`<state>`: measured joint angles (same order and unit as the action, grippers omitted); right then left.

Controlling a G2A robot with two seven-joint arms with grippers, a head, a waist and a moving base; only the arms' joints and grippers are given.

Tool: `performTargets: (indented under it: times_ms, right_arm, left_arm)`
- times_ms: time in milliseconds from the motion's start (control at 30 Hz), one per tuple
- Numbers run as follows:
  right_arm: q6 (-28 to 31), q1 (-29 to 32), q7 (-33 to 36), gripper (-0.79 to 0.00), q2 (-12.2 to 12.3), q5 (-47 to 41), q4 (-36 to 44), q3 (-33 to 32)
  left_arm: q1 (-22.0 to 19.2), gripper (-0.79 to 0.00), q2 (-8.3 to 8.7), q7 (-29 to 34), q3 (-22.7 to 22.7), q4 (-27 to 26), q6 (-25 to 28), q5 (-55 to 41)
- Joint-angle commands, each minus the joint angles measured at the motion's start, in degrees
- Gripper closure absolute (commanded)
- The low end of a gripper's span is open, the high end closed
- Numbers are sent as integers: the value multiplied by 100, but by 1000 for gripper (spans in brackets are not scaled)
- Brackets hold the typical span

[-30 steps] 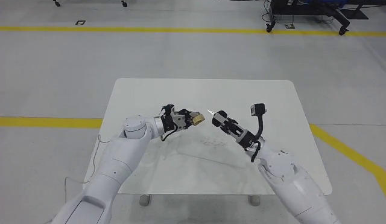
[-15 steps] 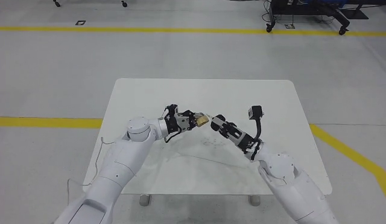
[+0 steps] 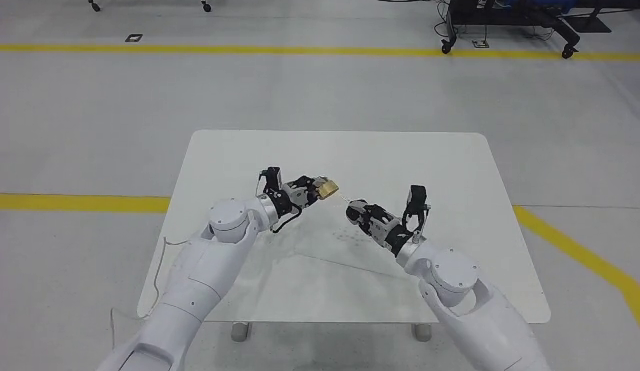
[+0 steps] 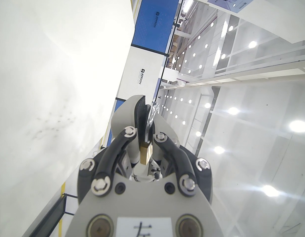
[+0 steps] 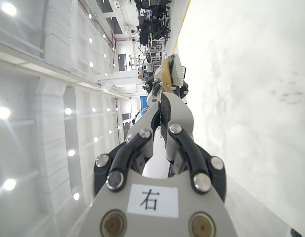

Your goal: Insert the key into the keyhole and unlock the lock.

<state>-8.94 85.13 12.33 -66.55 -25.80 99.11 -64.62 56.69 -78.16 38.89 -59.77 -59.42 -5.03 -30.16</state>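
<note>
Above the middle of the white bench (image 3: 450, 161), both arms come together with their grippers raised off its surface. We mark the left gripper (image 3: 312, 189) as clamped on the lock (image 3: 326, 186), whose brass body juts past the fingertips toward the other arm and hangs in the air rather than resting on the bench. We mark the right gripper (image 3: 356, 209) as near the lock but apart from it, its fingers drawn narrow with the pads together. The key lies between them; the keyhole itself is too small for us to tell.

Handling, as we judge it:
- **Lock:** It is dense for its bulk, rigid and smooth-sided, so it may twist in the pads when pushed from the end. We would hold it across its two flat faces, leaving the end that bears the keyhole free and turned toward the right gripper.
- **Key:** It is light, thin, stiff and slick, and apt to pivot under side load. We would pinch it flat across its broad head, with the blade protruding along the gripper's axis.
</note>
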Motion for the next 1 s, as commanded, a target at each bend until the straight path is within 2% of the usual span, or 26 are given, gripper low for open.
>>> performTargets:
  times_ms: [0, 267, 633, 967]
  right_arm:
    - [35, -55, -69, 0, -31, -139, -103, 67]
    - [257, -163, -177, 0, -119, -103, -252, 282]
    - [166, -256, -508, 0, -202, 120, -309, 408]
    - [-26, -190, -965, 0, -240, 856, -86, 517]
  left_arm:
    - [18, 0, 2, -34, -6, -20, -26, 20]
    - [40, 0, -7, -101, 59, -68, -59, 180]
    - [78, 0, -13, -68, 73, -110, -53, 232]
    - [67, 0, -32, -160, 61, -78, -162, 170]
